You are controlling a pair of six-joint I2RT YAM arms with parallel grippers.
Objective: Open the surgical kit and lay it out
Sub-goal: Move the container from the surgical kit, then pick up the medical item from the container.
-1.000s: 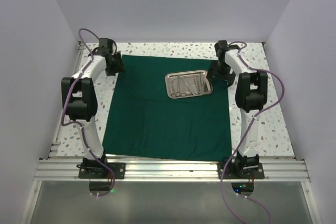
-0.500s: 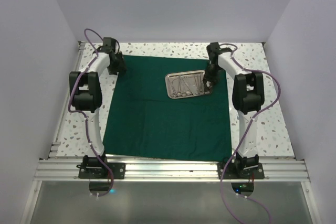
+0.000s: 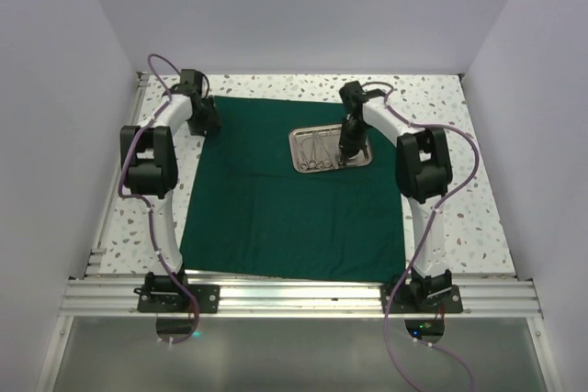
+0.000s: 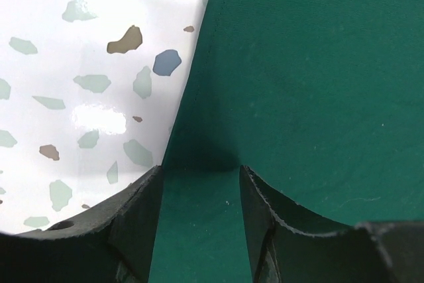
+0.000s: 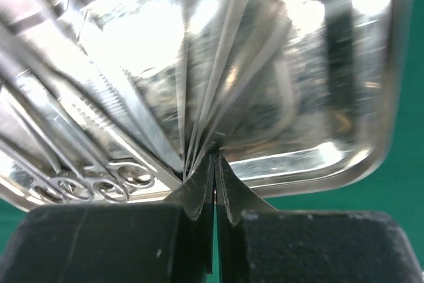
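Right arm has swung in from the drape's 3 o'clock edge and its fingers have closed; the left arm has scarcely shifted.

Drape: dark green, spread flat on the speckled desk.

Steel tray: sits on the drape at about 1 o'clock from its centre, instruments still inside.

Right gripper: over the tray's 3 o'clock half, fingers clenched tip to tip. In the wrist view they meet at the tray's near rim, where the blurred tweezers converge. Whether the tweezers are pinched cannot be told.

Tweezers' axis: runs 12 to 6 in that view, narrow end at 6, toward the fingers. Ring-handled instruments lie at 8 o'clock.

Left gripper: at the drape's 10 o'clock corner, fingers apart over the cloth edge, grasping nothing.

Judgement: the right arm is far nearer the instruments; lifting one out looks to be the step in hand
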